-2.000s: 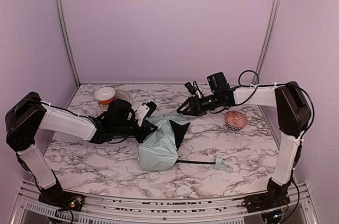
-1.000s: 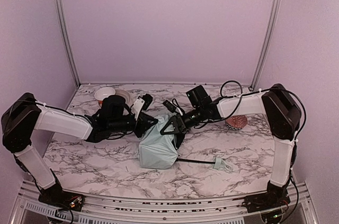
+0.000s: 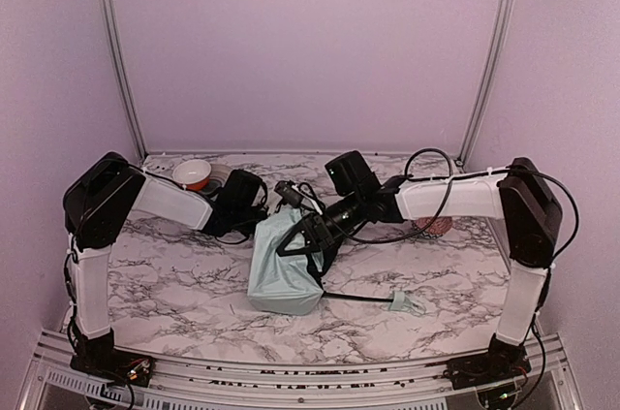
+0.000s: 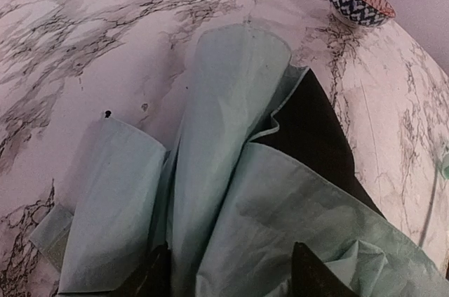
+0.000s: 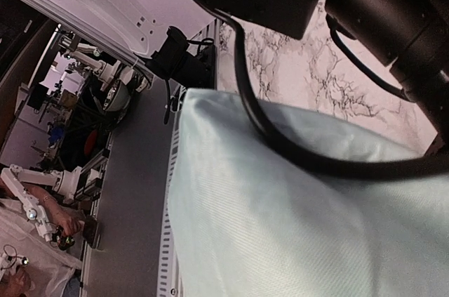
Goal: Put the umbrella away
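The umbrella [image 3: 284, 272] lies half folded in the middle of the table, its mint-green canopy bunched into a heap. Its black shaft [image 3: 358, 298] runs right to the pale green handle [image 3: 407, 302]. My right gripper [image 3: 294, 238] is at the canopy's upper edge, shut on the fabric. In the right wrist view the canopy [image 5: 295, 220] fills the lower frame and hides the fingers. My left gripper [image 3: 260, 211] sits at the canopy's upper left. In the left wrist view its dark fingertips stand apart, open [image 4: 231, 276], over folds of canopy [image 4: 231, 135] with the black lining [image 4: 309, 135] showing.
A white and orange bowl [image 3: 192, 173] [image 4: 358, 3] stands by a plate at the back left, behind my left arm. A pink patterned lump [image 3: 433, 224] shows partly behind my right forearm. A black cable [image 5: 280, 142] crosses the right wrist view.
My right gripper has slid left over the canopy and shut on it, drawing the fabric up and leftward. My left gripper has let go and opened, and its arm has folded back.
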